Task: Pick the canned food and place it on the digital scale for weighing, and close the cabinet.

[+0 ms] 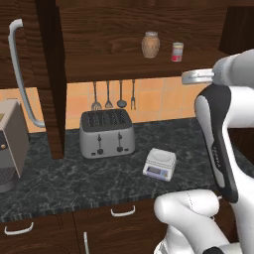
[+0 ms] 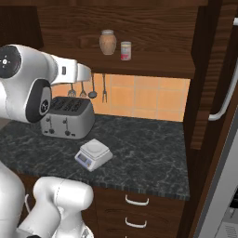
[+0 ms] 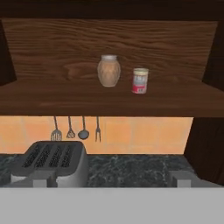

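Gripper [image 3: 112, 178] with fingers spread wide, holding nothing. Small red tin of canned food [image 3: 140, 81] stands ahead and above on the open dark wooden cabinet's shelf [image 3: 52, 98], beside a brown ceramic jar [image 3: 108, 70].

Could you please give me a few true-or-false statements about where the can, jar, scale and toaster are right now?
1. The can stands on the cabinet shelf beside the jar. True.
2. The can rests on the scale. False: the scale's platform is bare.
3. The toaster sits on the counter under the shelf. True.
4. The cabinet is closed. False: its doors stand open.
5. The jar lies tipped over. False: it stands upright.
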